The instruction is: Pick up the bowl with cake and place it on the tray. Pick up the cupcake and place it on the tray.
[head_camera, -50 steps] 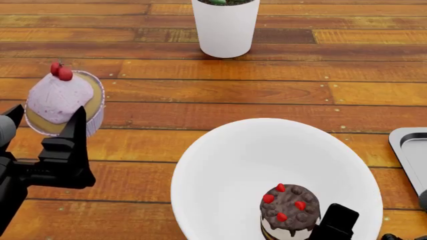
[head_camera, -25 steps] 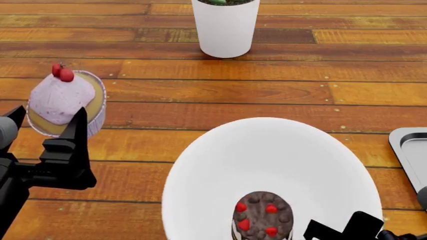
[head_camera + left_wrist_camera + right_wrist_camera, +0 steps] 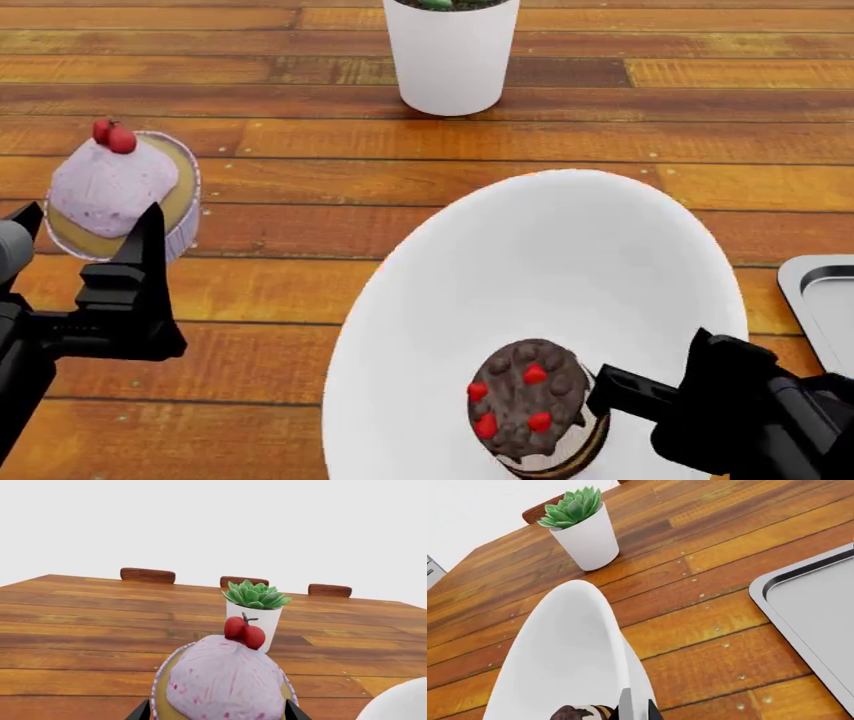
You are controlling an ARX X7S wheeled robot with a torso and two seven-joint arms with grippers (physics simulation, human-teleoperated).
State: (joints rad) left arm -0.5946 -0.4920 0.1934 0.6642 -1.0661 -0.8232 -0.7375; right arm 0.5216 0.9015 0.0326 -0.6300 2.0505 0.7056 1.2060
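The lilac-frosted cupcake (image 3: pixel 114 190) with red cherries sits tilted between the fingers of my left gripper (image 3: pixel 87 228), which is shut on its wrapper. In the left wrist view the cupcake (image 3: pixel 223 680) fills the gap between the jaws of the left gripper (image 3: pixel 217 716). The white bowl (image 3: pixel 547 280) is tilted steeply. The chocolate cake (image 3: pixel 531 412) lies low inside it, near my right gripper (image 3: pixel 625 390), which is shut on the bowl's near rim. The right wrist view shows the bowl (image 3: pixel 560 650) edge-on, the cake (image 3: pixel 577 714) and the grey tray (image 3: pixel 820 610) to the right.
A tall white pot (image 3: pixel 451 50) with a green succulent stands at the back of the wooden table (image 3: pixel 400 180); it also shows in the left wrist view (image 3: pixel 257 617) and the right wrist view (image 3: pixel 587 537). The tray's corner (image 3: pixel 821 290) shows at the right edge.
The bowl has tipped up, its far rim rising, and the cake has shifted inside it. My right gripper has come further into view. The cupcake has shifted slightly left and away.
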